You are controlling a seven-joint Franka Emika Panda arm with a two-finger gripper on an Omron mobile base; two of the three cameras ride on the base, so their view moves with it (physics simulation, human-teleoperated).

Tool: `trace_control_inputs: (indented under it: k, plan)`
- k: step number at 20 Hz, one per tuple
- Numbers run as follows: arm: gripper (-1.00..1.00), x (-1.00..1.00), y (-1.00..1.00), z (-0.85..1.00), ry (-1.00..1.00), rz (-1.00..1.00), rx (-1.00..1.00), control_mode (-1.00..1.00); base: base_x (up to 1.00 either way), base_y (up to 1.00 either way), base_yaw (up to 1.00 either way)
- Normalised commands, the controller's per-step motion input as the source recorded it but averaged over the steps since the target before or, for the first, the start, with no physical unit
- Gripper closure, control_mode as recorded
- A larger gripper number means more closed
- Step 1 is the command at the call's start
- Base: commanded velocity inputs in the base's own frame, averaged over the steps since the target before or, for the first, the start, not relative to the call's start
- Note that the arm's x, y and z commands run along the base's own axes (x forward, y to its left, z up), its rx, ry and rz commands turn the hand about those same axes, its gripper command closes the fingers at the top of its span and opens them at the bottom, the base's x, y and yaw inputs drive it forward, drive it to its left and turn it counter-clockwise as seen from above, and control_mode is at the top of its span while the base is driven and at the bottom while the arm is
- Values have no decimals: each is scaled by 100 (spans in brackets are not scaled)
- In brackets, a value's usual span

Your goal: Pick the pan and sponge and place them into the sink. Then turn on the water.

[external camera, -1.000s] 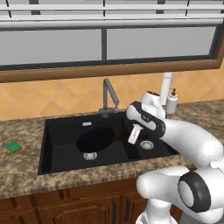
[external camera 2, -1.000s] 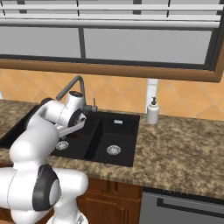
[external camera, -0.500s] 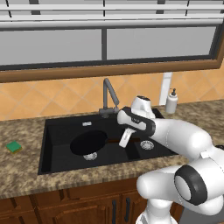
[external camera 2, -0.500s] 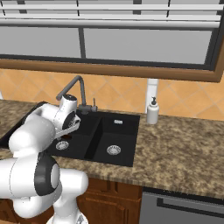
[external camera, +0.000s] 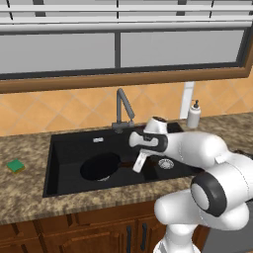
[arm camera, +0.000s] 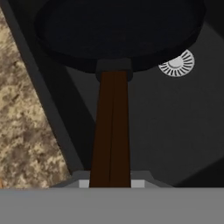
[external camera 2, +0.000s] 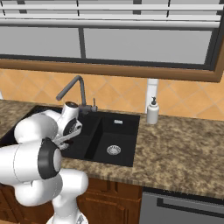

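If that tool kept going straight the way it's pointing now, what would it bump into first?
The tool is shut on the brown handle of the pan, so the pan lies straight ahead. Beyond it, the black floor of the sink near the silver drain would likely come first, though depth is hard to judge.

wide basin: pan (external camera: 100, 167) fills middle | tap (external camera: 123, 109) behind; narrow basin (external camera 2: 114, 141) open; bottle (external camera 2: 152, 111) beside

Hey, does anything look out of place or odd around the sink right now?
Nothing spilled or damaged. The pan is in the wide basin of the sink, its handle in the gripper. The sponge sits on the counter left of the sink.
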Motion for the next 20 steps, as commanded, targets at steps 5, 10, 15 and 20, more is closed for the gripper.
trace_control_inputs:
  k: [5,10,15,20]
  plan:
    - [100,13,0,-36,0,0,0,-100,0,0,0]
    - [100,8,16,-25,-1,0,0,-100,0,0,0]
    - [100,17,35,-13,-8,0,0,-100,0,0,0]
    - [100,49,16,-15,-7,0,0,-100,0,0,0]
